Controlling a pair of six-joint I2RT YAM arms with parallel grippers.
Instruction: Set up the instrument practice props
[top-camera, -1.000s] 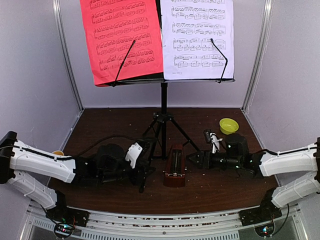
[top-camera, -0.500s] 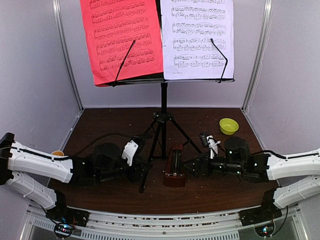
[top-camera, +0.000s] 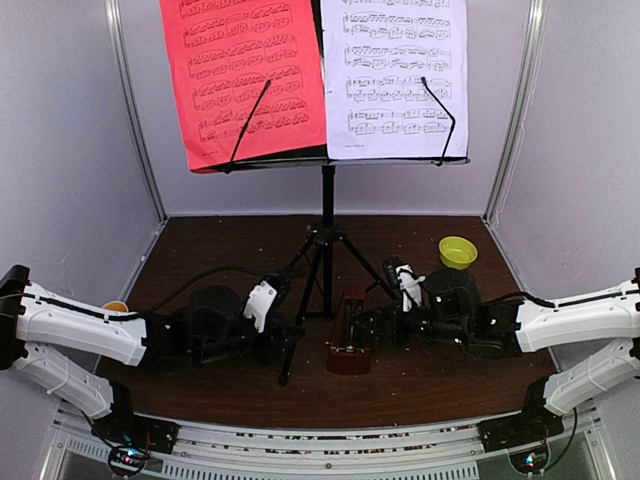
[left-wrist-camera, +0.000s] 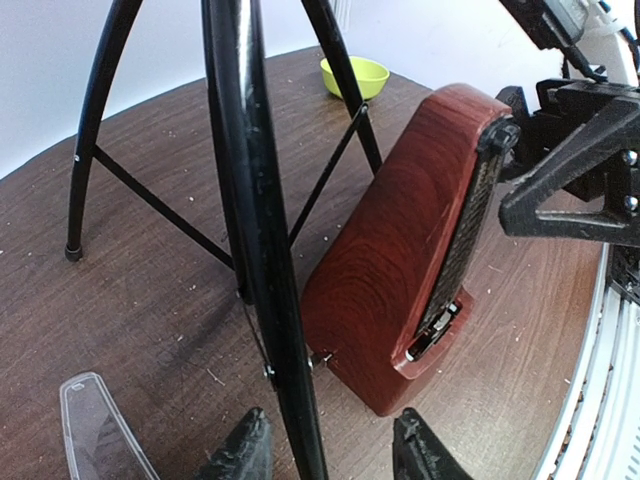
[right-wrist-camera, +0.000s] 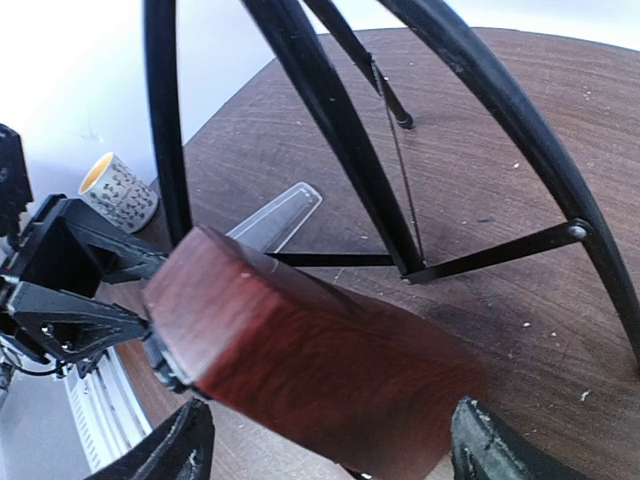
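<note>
The black music stand (top-camera: 327, 200) stands at mid-table on its tripod, with a red sheet (top-camera: 245, 80) and a white sheet (top-camera: 395, 75) on its desk. The brown metronome (top-camera: 347, 335) stands upright by the tripod's front legs. My left gripper (top-camera: 285, 345) is open, and the front tripod leg (left-wrist-camera: 262, 250) passes between its fingertips (left-wrist-camera: 250, 440). My right gripper (right-wrist-camera: 332, 410) is open wide, with the metronome (right-wrist-camera: 300, 350) between its jaws and one finger (right-wrist-camera: 480, 445) at each side. No firm contact shows.
A yellow-green bowl (top-camera: 457, 251) sits at the back right. A patterned mug (right-wrist-camera: 118, 192) stands at the far left behind my left arm. A clear plastic cover (right-wrist-camera: 275, 215) lies on the table among the tripod legs. White walls close in three sides.
My right gripper has slid left until its jaws straddle the metronome. The left arm and the stand have hardly moved.
</note>
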